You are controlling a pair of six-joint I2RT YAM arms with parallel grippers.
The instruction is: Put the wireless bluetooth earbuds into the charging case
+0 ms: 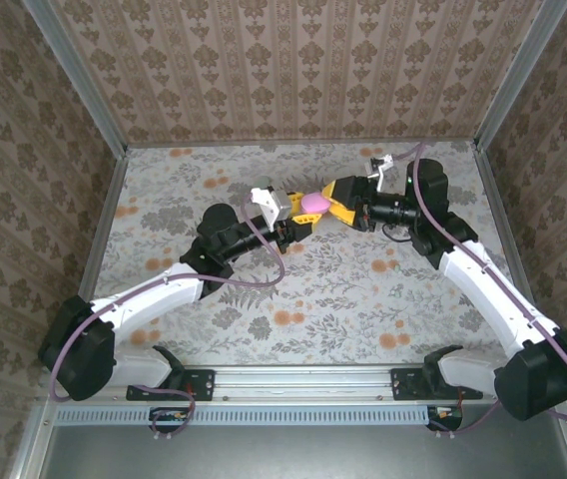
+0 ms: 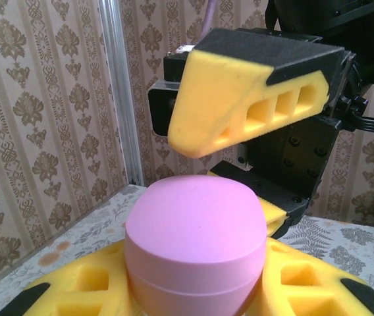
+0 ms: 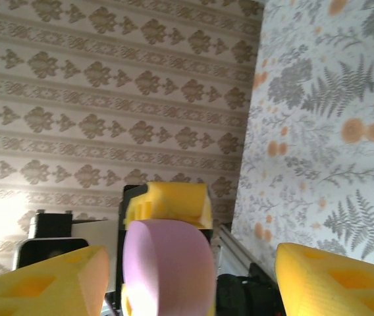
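A pink pebble-shaped charging case (image 1: pixel 311 204) hangs above the middle of the table with its lid closed. My left gripper (image 1: pixel 301 218) is shut on its lower half; in the left wrist view the case (image 2: pixel 197 240) sits between the yellow fingers (image 2: pixel 75 289). My right gripper (image 1: pixel 335 200) faces it from the right and stands open, its jaws on either side of the case without clamping it. In the right wrist view the case (image 3: pixel 167 263) is close to the left finger (image 3: pixel 49 283) and far from the other. The earbuds are hidden.
The floral table surface (image 1: pixel 293 299) is ringed by patterned walls (image 1: pixel 293 70) and a metal rail along the near edge (image 1: pixel 293 379). Both arms meet over the table's centre, at the far side.
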